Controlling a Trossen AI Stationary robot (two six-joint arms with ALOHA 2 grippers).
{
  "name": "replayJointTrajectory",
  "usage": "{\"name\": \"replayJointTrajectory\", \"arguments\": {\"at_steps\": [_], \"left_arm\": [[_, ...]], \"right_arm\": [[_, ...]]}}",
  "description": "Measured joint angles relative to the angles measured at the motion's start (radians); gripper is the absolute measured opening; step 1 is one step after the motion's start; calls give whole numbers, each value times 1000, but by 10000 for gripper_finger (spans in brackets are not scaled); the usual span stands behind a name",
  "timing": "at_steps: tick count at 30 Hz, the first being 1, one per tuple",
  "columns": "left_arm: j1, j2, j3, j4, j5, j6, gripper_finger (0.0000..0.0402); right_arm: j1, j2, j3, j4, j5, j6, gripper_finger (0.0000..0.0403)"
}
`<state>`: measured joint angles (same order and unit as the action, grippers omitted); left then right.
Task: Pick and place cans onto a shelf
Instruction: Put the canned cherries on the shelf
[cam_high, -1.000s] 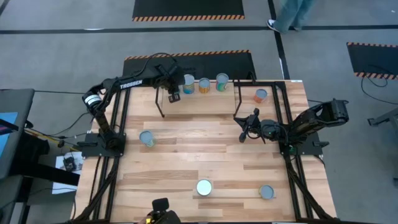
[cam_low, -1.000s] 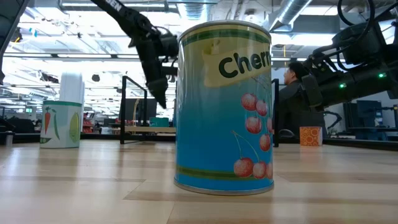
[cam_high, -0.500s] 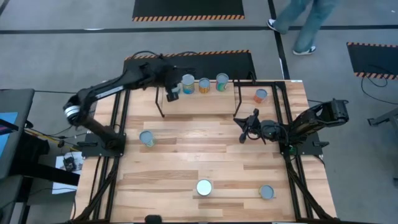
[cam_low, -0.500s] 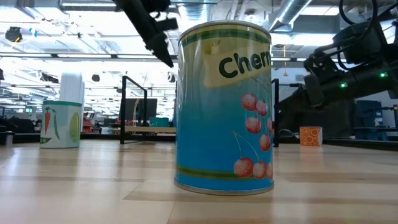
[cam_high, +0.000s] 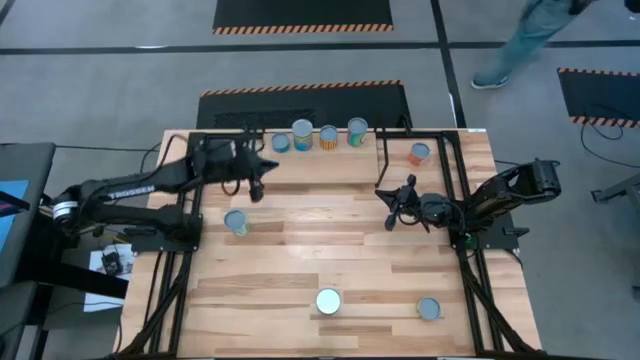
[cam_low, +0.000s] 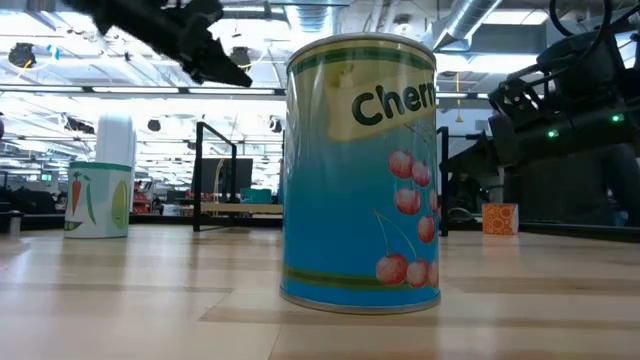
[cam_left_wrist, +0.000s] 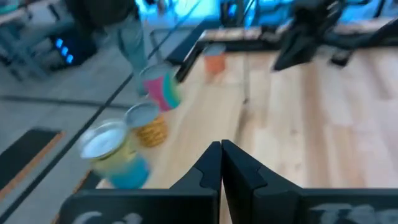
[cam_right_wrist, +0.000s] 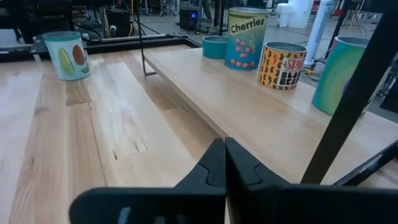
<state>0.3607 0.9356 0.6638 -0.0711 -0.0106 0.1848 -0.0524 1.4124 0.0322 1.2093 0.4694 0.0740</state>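
Observation:
The shelf (cam_high: 318, 160) stands at the table's far edge and bears several cans: a low teal tin (cam_high: 280, 143), a cherries can (cam_high: 303, 133), an orange-labelled can (cam_high: 328, 137) and a green one (cam_high: 357, 131). My left gripper (cam_high: 257, 190) is shut on nothing and points nearly level, just off the shelf's left end, raised above the table (cam_low: 240, 78); its fingertips meet (cam_left_wrist: 221, 158). My right gripper (cam_high: 390, 218) rests shut and empty near the shelf's right legs (cam_right_wrist: 224, 155). Loose cans stand upright on the table: a vegetable can (cam_high: 236, 222), a cherries can (cam_high: 328, 301) and another (cam_high: 429, 309).
An orange can (cam_high: 419, 153) stands on the table right of the shelf. Black frame posts (cam_high: 190, 200) (cam_high: 460, 190) run along both table sides. The big cherries can (cam_low: 360, 170) stands close to the low camera. A person (cam_high: 530, 40) walks past beyond the far edge.
My left gripper has drawn back from over the shelf's left end toward the table's left and near edges. It has tipped up from pointing down to nearly level. The low teal tin that stood below it now stands free on the shelf.

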Motion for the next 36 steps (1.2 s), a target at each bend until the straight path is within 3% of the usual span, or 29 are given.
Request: {"name": "replayJointTrajectory", "arguments": {"at_steps": [8,13,27,36], "left_arm": [[-76,-67,-277,380,4,3,0],[-72,-67,-388,519,54,2,0],[-69,-66,-426,562,58,11,0],[-69,-66,-426,564,57,-16,0]], "right_arm": [[0,0,49,-12,-80,-22,8],[27,0,158,-112,-108,-45,8],[214,0,573,-685,-107,-162,8],[311,0,690,-768,-106,-162,8]]}}
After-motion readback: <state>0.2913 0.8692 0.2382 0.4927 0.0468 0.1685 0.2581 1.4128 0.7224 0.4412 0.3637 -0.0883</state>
